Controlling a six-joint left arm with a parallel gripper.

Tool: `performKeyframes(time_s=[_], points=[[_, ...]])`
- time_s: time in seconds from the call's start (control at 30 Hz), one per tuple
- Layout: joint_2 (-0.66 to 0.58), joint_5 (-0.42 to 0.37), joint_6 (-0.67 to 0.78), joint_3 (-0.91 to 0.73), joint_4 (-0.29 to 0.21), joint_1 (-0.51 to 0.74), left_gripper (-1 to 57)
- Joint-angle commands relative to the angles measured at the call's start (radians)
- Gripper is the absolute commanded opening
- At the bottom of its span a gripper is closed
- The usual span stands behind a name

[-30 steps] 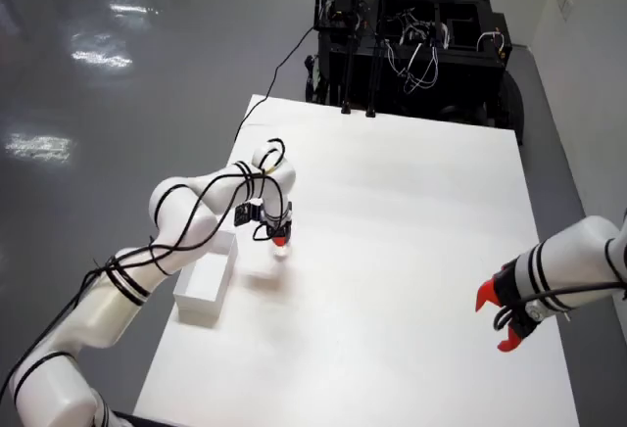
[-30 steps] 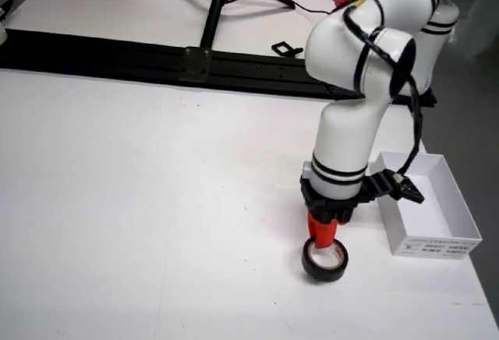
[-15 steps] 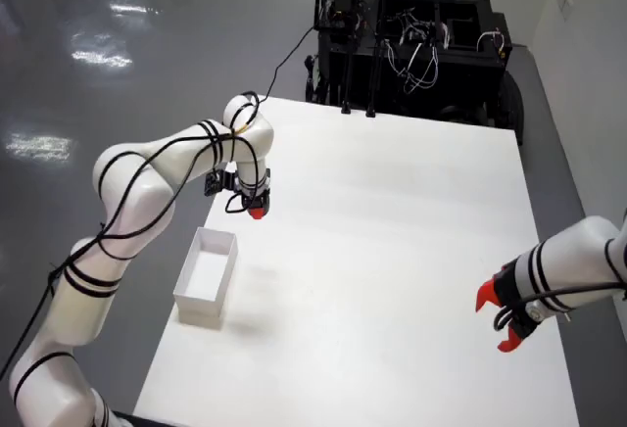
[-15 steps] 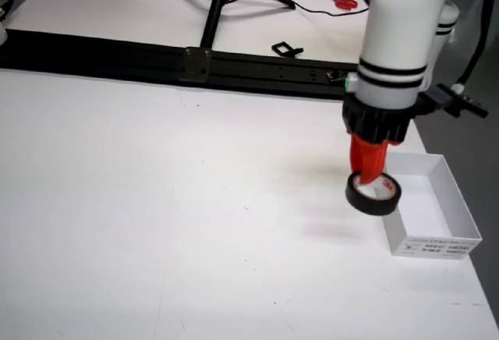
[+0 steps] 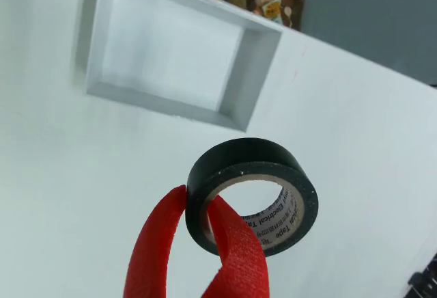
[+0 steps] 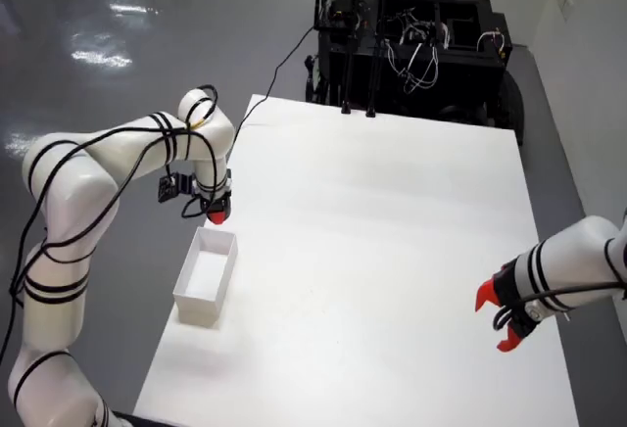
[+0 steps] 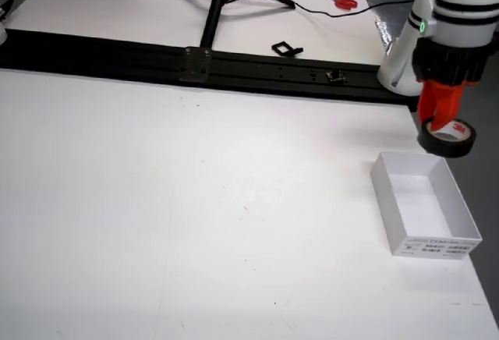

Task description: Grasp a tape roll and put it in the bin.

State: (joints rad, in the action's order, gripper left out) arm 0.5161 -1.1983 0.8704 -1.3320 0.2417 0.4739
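Above the white tabletop [image 7: 195, 200], just beyond the bin's [image 7: 425, 203] far end, my end effector [image 5: 198, 209] pinches the tape roll's [image 5: 256, 192] wall, one finger through its core. I judge releasing now risks clipping the rim and bouncing outside.

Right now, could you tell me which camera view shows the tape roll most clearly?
The view that rides on the gripper: the black tape roll fills it, one red finger through its core. The side view shows the roll small beyond the bin. From above, it is barely discernible.
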Motion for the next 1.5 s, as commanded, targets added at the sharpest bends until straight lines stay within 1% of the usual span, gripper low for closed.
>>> performKeyframes(time_s=[0.03,0.23,0.33,0.47,0.7,0.9,1.37,1.43,1.5], points=[[0.033,0.085,0.091,-0.191,-0.032,-0.043,-0.7],[0.039,0.088,0.133,-0.193,-0.032,-0.070,-0.8],[0.068,0.088,0.154,-0.193,-0.035,-0.078,-0.8],[0.136,0.129,0.167,-0.193,-0.052,-0.072,-0.8],[0.200,0.168,0.211,-0.193,-0.048,-0.063,-0.8],[0.206,0.175,0.228,-0.193,-0.039,-0.086,-0.8],[0.200,0.256,0.245,-0.191,-0.010,-0.112,-0.4],[0.200,0.275,0.245,-0.191,0.004,-0.107,8.8],[0.200,0.286,0.245,-0.191,0.013,-0.101,20.7]])
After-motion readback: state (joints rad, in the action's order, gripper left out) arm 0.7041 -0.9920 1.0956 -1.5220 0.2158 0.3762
